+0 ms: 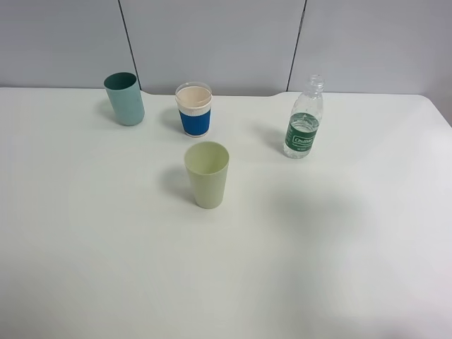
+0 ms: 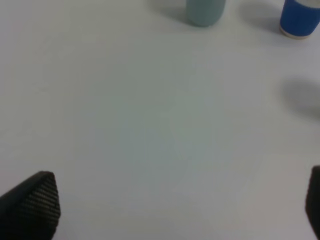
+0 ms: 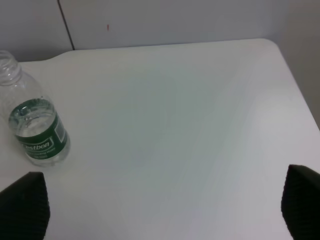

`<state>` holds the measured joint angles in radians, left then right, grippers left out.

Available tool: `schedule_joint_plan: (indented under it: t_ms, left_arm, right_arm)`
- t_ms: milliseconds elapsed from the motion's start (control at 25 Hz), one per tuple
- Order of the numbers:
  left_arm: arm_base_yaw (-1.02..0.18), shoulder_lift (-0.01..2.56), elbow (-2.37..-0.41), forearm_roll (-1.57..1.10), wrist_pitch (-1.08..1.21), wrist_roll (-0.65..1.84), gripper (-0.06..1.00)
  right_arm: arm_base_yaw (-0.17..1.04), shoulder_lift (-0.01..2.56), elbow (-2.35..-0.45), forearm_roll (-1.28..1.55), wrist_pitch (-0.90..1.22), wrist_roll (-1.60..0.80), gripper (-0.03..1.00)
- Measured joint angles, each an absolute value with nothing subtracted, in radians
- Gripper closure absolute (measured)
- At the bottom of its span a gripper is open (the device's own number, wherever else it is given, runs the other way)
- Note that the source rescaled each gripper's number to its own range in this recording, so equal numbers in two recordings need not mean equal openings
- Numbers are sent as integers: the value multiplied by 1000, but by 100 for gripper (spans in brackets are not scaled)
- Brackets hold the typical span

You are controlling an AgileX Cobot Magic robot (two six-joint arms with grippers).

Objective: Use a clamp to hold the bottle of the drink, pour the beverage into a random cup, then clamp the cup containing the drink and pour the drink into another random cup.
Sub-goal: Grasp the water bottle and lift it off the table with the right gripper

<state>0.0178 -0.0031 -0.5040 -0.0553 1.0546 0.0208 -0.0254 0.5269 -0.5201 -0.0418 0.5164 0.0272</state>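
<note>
A clear uncapped bottle with a green label (image 1: 304, 120) stands at the back right of the white table (image 1: 339, 254); it also shows in the right wrist view (image 3: 31, 117). A teal cup (image 1: 124, 98) stands at the back left, a blue-sleeved paper cup (image 1: 194, 109) beside it, and a pale green cup (image 1: 207, 174) nearer the middle. The left wrist view shows the bases of the teal cup (image 2: 204, 11) and blue cup (image 2: 300, 19). My left gripper (image 2: 175, 205) and right gripper (image 3: 160, 205) are open and empty, fingertips (image 2: 35, 200) (image 3: 22, 202) wide apart. Neither arm shows in the exterior view.
Grey wall panels (image 1: 212, 35) stand behind the table. The table's far edge has a notch behind the cups, and its right edge (image 1: 438, 113) lies beyond the bottle.
</note>
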Motion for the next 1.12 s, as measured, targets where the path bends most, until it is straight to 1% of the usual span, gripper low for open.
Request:
schedule_joint_plan:
  t_ms: [40, 280, 360, 560, 600, 680, 720, 880, 1120]
  left_arm:
    - [18, -3, -504, -55, 1055, 21, -6]
    - [18, -3, -504, -55, 1055, 21, -6]
    - [18, -3, -504, -55, 1055, 21, -6]
    - [18, -3, -504, -55, 1055, 21, -6]
    - [18, -3, -504, -55, 1055, 21, -6]
    - [18, -3, -504, -55, 1055, 21, -6]
    - [18, -3, -504, -55, 1055, 21, -6]
    - [18, -3, -504, -55, 1055, 21, -6]
    - [18, -3, -504, -55, 1055, 21, -6]
  right_arm:
    - [2, 597, -520, -35, 455, 20, -3]
    - [100, 794, -520, -30, 301, 18, -3]
    - [116, 847, -520, -30, 266, 18, -3]
    - [122, 1018, -520, -31, 150, 20, -3]
    - [122, 1018, -520, -31, 150, 20, -3]
    - [122, 1087, -520, -31, 99, 24, -3]
    - [122, 1161, -520, -37, 53, 27, -3]
    - [122, 1284, -520, -78, -60, 27, -3]
    - [122, 1392, -520, -135, -173, 28, -3]
